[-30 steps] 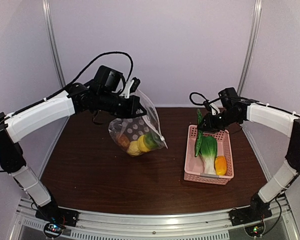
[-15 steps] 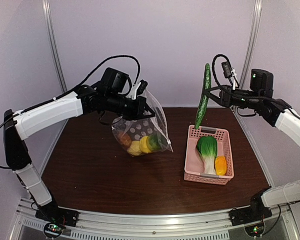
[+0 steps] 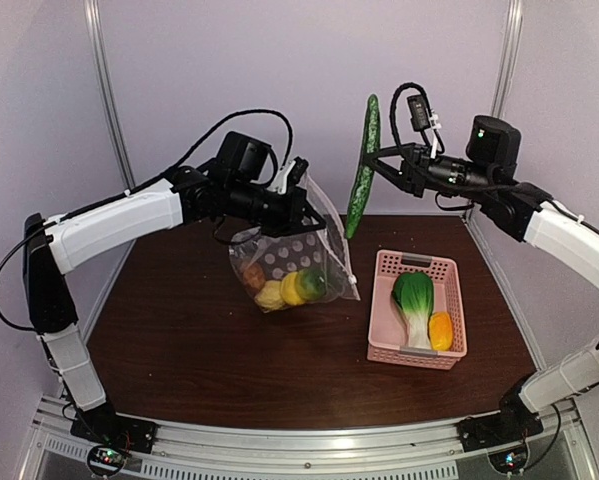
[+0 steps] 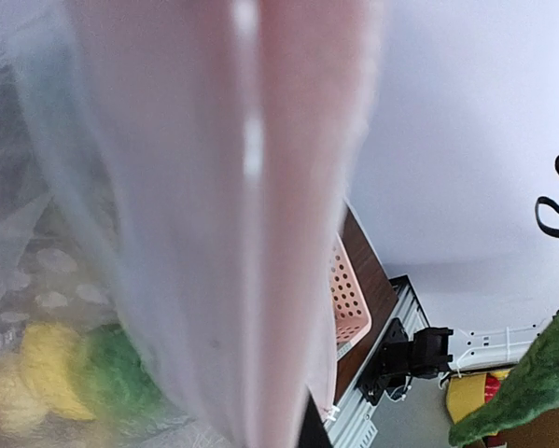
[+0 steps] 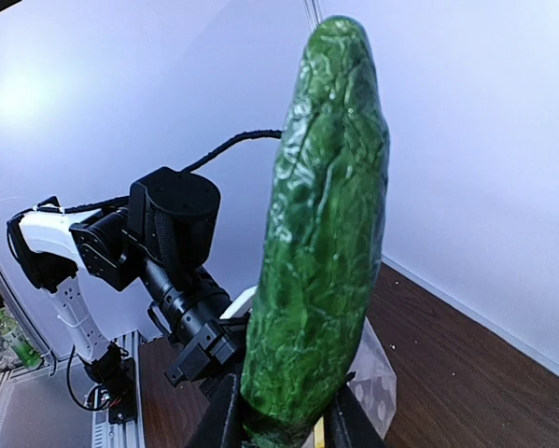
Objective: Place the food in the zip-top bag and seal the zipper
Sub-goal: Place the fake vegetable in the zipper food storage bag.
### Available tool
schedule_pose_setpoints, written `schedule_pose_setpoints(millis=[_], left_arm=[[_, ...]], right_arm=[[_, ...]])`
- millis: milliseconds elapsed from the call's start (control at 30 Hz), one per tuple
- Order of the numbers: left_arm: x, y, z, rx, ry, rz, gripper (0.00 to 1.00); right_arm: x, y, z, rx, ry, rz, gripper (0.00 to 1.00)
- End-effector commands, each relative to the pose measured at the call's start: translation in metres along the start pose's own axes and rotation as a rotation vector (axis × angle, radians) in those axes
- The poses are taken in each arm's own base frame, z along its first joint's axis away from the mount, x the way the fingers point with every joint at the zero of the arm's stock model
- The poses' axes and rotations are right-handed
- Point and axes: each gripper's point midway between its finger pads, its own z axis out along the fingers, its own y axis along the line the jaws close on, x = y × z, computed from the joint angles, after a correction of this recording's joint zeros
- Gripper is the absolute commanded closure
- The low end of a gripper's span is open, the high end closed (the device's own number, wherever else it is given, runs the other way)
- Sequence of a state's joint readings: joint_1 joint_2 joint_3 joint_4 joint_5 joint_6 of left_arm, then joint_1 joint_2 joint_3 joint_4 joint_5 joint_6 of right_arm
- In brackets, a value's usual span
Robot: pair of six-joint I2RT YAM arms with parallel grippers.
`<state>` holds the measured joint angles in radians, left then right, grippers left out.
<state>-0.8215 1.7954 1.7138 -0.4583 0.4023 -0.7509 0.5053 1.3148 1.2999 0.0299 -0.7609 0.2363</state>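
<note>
Dotted zip-top bag (image 3: 279, 258) hangs holding lemons (image 3: 281, 291); green vegetable (image 3: 361, 170) upright aloft; bok choy (image 3: 415, 305) lies flat.

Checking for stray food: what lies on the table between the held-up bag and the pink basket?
Nothing: the top view shows bare brown table between the zip-top bag and the pink basket; the green vegetable is up in the air.
</note>
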Motion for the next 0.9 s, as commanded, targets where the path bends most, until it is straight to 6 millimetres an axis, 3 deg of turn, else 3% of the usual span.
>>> schedule_pose_setpoints(millis=[0,133,500,800,867], left_arm=[[-0.016,-0.025,-0.003,0.076,-0.039,0.016,1.00],[-0.020,-0.032,-0.007,0.088,-0.045,0.020,1.00],[-0.026,-0.044,-0.018,0.106,-0.051,0.038,1.00],[-0.039,-0.056,-0.032,0.125,-0.095,0.041,1.00],[-0.042,-0.059,-0.035,0.135,-0.110,0.040,1.00]], right_arm=[[-0.029,-0.001,0.012,0.028,-0.085,-0.095,1.00],[-0.032,-0.013,0.022,0.067,-0.105,-0.126,1.00],[0.001,-0.035,0.041,0.162,-0.035,-0.284,1.00],[0.034,-0.031,0.045,0.171,0.063,-0.433,1.00],[0.045,-0.023,0.046,0.127,0.085,-0.427,0.94]])
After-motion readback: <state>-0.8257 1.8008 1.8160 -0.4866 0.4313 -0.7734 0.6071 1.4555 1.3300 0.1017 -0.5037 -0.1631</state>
